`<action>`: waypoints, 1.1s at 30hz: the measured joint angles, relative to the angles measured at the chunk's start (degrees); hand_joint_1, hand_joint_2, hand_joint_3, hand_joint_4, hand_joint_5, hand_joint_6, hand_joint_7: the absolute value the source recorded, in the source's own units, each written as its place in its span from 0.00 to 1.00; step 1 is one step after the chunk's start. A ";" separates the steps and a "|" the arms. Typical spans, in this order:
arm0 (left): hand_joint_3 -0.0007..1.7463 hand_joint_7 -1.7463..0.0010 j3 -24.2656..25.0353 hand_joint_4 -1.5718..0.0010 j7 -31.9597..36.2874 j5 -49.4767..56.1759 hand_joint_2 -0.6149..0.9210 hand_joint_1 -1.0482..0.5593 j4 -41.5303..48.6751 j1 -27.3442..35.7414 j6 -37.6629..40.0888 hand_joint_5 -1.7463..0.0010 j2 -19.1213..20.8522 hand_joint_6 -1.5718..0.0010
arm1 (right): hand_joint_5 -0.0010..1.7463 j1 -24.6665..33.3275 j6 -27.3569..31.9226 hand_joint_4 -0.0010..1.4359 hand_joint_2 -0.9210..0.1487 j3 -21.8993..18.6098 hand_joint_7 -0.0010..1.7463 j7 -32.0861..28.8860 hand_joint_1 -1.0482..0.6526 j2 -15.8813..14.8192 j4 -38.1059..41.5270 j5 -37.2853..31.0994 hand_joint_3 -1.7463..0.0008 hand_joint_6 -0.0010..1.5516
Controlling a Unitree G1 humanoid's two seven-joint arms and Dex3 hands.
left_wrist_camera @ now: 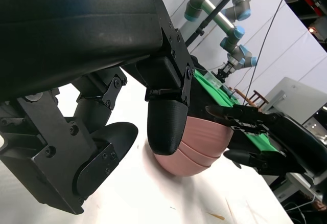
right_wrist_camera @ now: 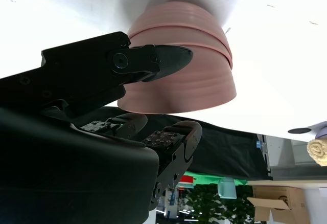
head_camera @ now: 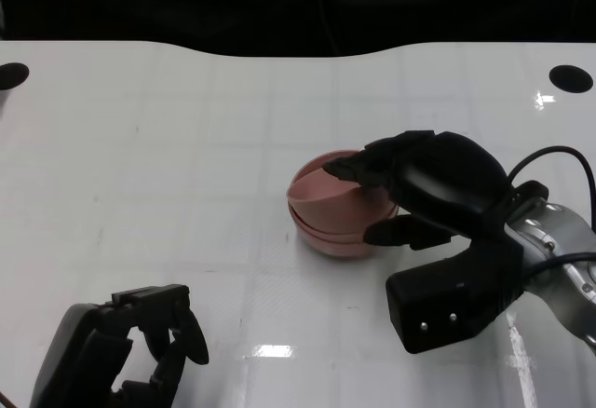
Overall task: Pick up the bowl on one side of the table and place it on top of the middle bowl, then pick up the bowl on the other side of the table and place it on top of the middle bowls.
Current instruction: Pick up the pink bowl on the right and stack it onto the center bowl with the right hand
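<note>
My right robot hand covers the right half of the pink bowl stack, so from the head view I cannot see that side of the rim or how far my fingers reach inside. The right wrist view shows three nested bowls by their stepped bands, with one finger laid on the outer wall of the top bowl and other fingers at its rim, so my open hand is at the top bowl. The stack sits near the middle of the white bench, the top bowl tilted slightly. My right forearm comes in from the lower right, wrist bent toward the stack. My left robot hand rests at the lower left, partly cut off by the frame edge, fingers loosely curled and apart, holding nothing, well apart from the bowls.
</note>
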 measured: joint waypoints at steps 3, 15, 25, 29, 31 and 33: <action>0.93 0.16 0.00 0.42 0.00 0.05 0.55 0.64 0.02 -0.03 -0.01 0.04 0.05 0.45 | 0.00 2.07 0.04 0.24 0.00 -0.24 0.01 0.00 0.20 -1.05 -2.56 -0.68 0.85 0.24; 0.93 0.16 0.00 0.42 0.00 0.13 0.55 0.64 0.05 -0.06 0.12 0.04 0.26 0.46 | 0.01 7.58 -1.10 0.26 0.00 -0.24 0.01 0.06 0.21 -2.61 -4.65 -1.37 0.87 0.26; 0.93 0.16 -0.05 0.43 0.00 0.12 0.55 0.63 0.05 -0.06 0.14 0.03 0.36 0.46 | 0.01 7.99 -1.21 0.26 0.00 -0.18 0.01 0.49 0.22 -2.60 -4.48 -1.70 0.88 0.26; 0.93 0.16 -0.05 0.43 0.00 0.13 0.54 0.63 0.05 -0.06 0.14 0.03 0.52 0.46 | 0.01 8.41 -4.02 0.26 0.00 -0.70 0.00 -4.37 0.24 -1.97 -3.58 -0.63 0.88 0.24; 0.93 0.15 -0.05 0.43 0.00 0.13 0.54 0.63 0.04 -0.06 0.14 0.03 0.54 0.46 | 0.00 8.78 -5.46 0.24 0.00 -0.99 0.00 -7.11 0.26 -1.36 -3.03 -0.01 0.87 0.22; 0.93 0.15 -0.05 0.44 0.00 0.13 0.54 0.63 0.04 -0.06 0.14 0.03 0.55 0.46 | 0.00 9.15 -6.27 0.23 0.00 -1.22 0.00 -8.72 0.27 -1.01 -2.70 0.52 0.87 0.20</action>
